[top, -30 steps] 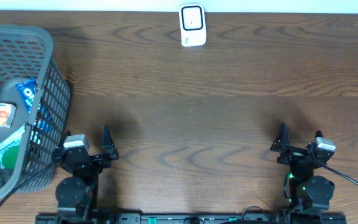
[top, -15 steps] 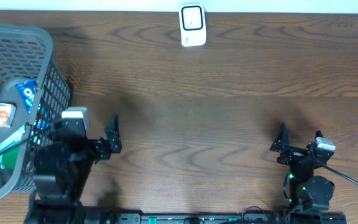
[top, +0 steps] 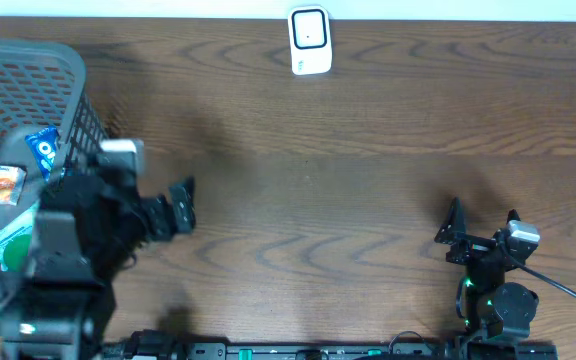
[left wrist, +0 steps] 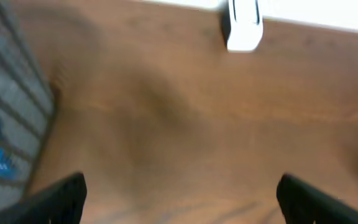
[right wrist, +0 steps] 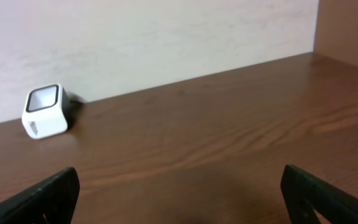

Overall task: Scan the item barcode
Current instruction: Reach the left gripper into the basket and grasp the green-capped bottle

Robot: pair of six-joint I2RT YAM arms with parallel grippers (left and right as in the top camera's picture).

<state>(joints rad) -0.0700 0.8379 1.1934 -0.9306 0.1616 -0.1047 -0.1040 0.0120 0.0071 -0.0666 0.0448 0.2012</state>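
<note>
Dark wood-grain table (top: pixel 368 200) is seen across all three views. A pale wall (right wrist: pixel 135 37) is seen behind its far edge in the right wrist view. A black cable (top: pixel 568 290) is seen trailing across the table's near right corner in the overhead view.

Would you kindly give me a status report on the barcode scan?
Both tools open, empty: left tool beside basket, right tool parked. Items in basket, none picked. Scanner at far edge, table between unobstructed.
</note>
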